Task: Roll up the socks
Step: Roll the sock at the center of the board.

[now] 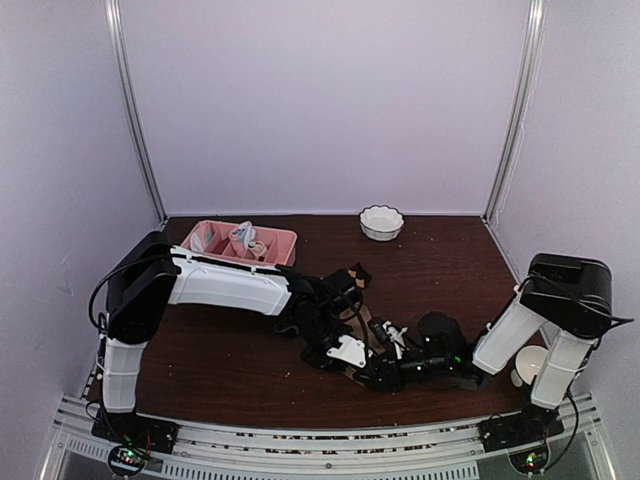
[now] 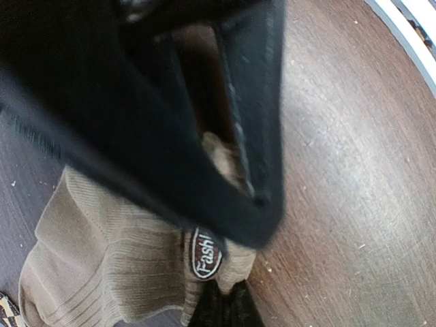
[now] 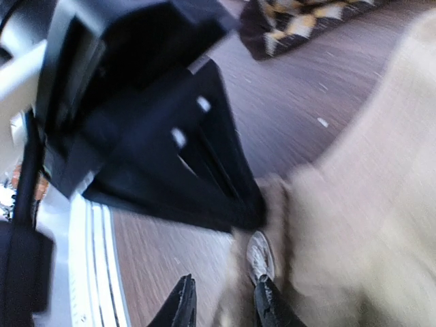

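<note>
Pinching a fold of the tan sock (image 2: 102, 259), the left pincer (image 2: 262, 208) is bearing down on the bench (image 1: 440, 270) near its front middle. Its fingertips are meeting, with tan fabric bunched in the gap just behind them. The sock is lying flat under it, its ribbed part spreading away to one side. An oval label (image 2: 204, 253) is sitting at the sock's edge just past the tips.

The right pincer (image 3: 225, 310) is coming in low from the opposite side. Its fingers are standing apart, one beside the label and touching the sock's edge, the other over bare wood. Whether fabric is lying between them is hard to tell through the blur.

The argyle sock (image 1: 356, 276) is lying beyond the tan one, towards the far side, partly hidden under the left arm in the top view.

Both pincers are working close to the near edge, where a white rail (image 3: 88, 272) is running along the bench. Bare wood is stretching out on the open side of the tan sock and across the far right half. A pink tray (image 1: 285, 240) is sitting at the far left, and a white bowl (image 1: 381, 222) is sitting against the back wall, both well apart from the socks.
</note>
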